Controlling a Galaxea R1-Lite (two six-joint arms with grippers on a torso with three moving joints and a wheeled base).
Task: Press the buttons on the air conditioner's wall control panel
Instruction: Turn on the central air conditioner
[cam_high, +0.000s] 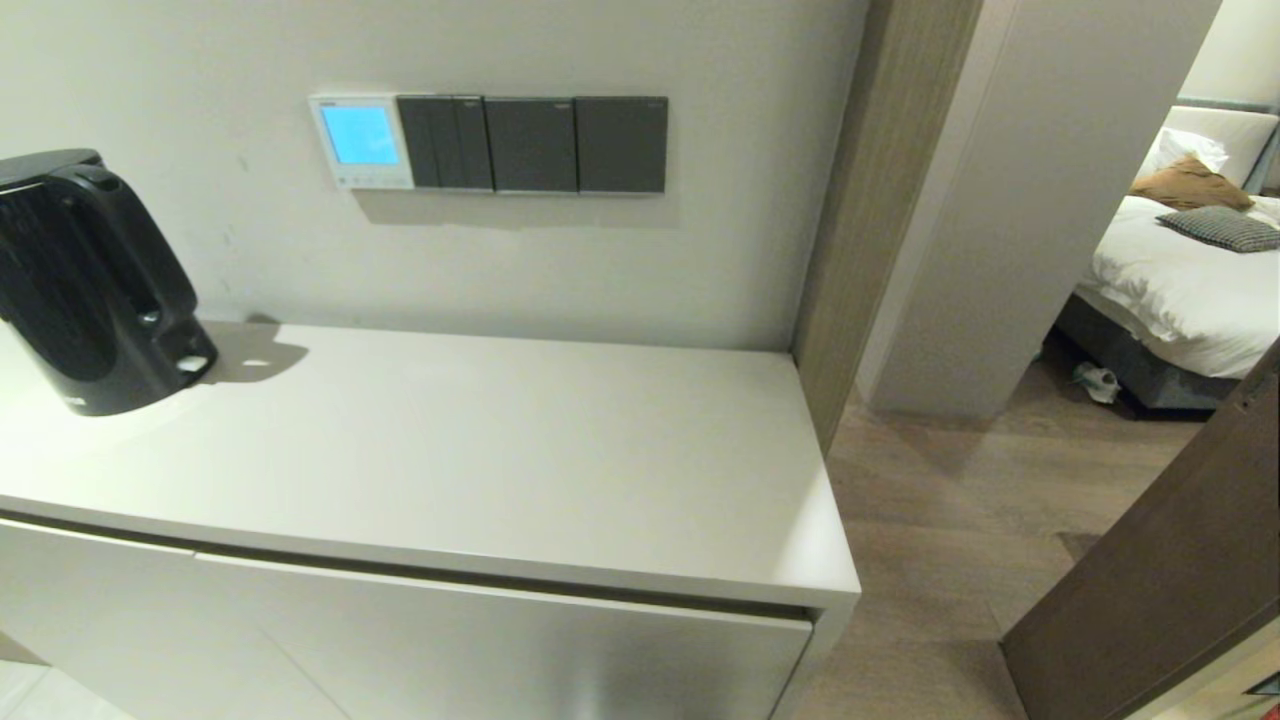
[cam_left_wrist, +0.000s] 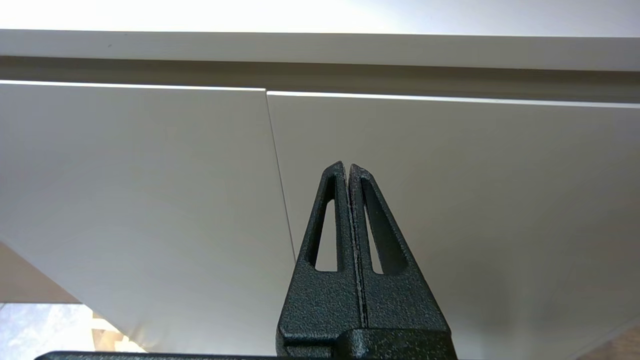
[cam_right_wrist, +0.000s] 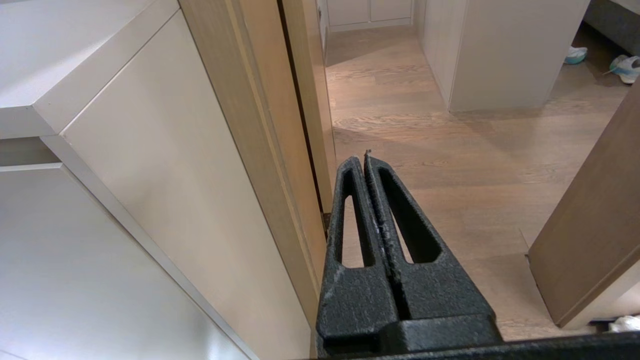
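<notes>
The air conditioner's control panel (cam_high: 362, 142) is a white wall plate with a lit blue screen and a row of small buttons along its lower edge. It hangs on the wall above the cabinet, at the left end of a strip of dark switch plates (cam_high: 532, 144). Neither arm shows in the head view. My left gripper (cam_left_wrist: 347, 165) is shut and empty, low in front of the cabinet doors. My right gripper (cam_right_wrist: 361, 157) is shut and empty, beside the cabinet's right end, over the wooden floor.
A black electric kettle (cam_high: 88, 282) stands at the left of the white cabinet top (cam_high: 500, 450). A wooden door frame (cam_high: 880, 190) rises right of the cabinet. An open brown door (cam_high: 1170, 560) stands at the right. A bed (cam_high: 1190, 280) lies beyond.
</notes>
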